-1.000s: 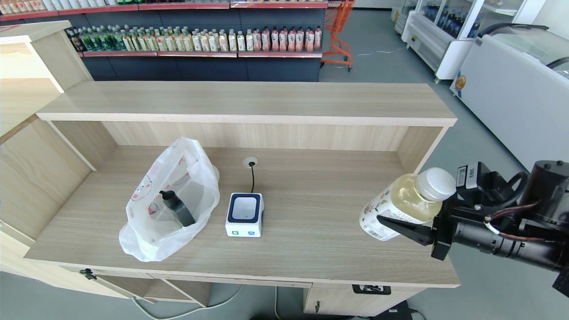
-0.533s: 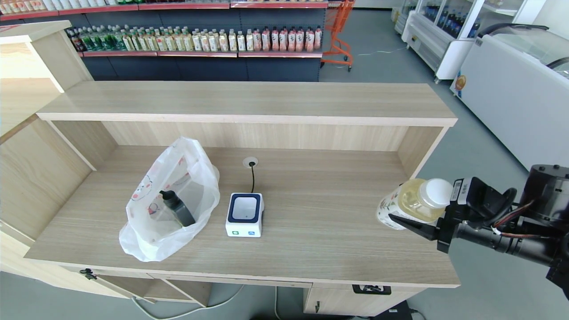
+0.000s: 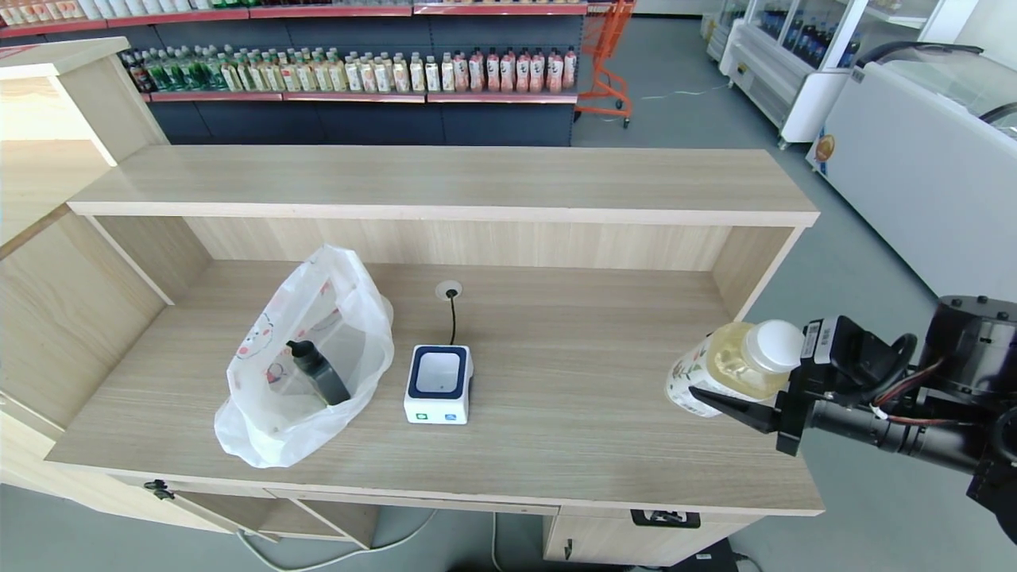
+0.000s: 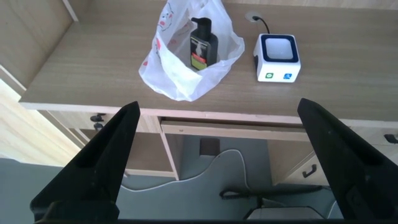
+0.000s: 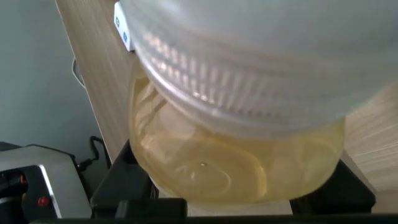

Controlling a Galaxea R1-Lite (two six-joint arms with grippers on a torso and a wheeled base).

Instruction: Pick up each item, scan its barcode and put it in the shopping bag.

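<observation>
The right gripper [image 3: 717, 383] pinches the bottle [image 3: 727, 361] below its cap, body jutting beyond it; liquid-heavy, probably slippery, best held at the shoulder.

Light wood-grain checkout counter [image 3: 572, 429], recessed worktop with side walls and a raised upper ledge [image 3: 445, 183] along the far edge. On the worktop: one white translucent plastic shopping bag [image 3: 266, 417], standing open toward the left end; one white, dark-framed barcode scanner [image 3: 438, 384] just beside it at centre. A black cable [image 3: 453, 318] runs from the scanner to a round grommet [image 3: 448, 288] behind it.
</observation>
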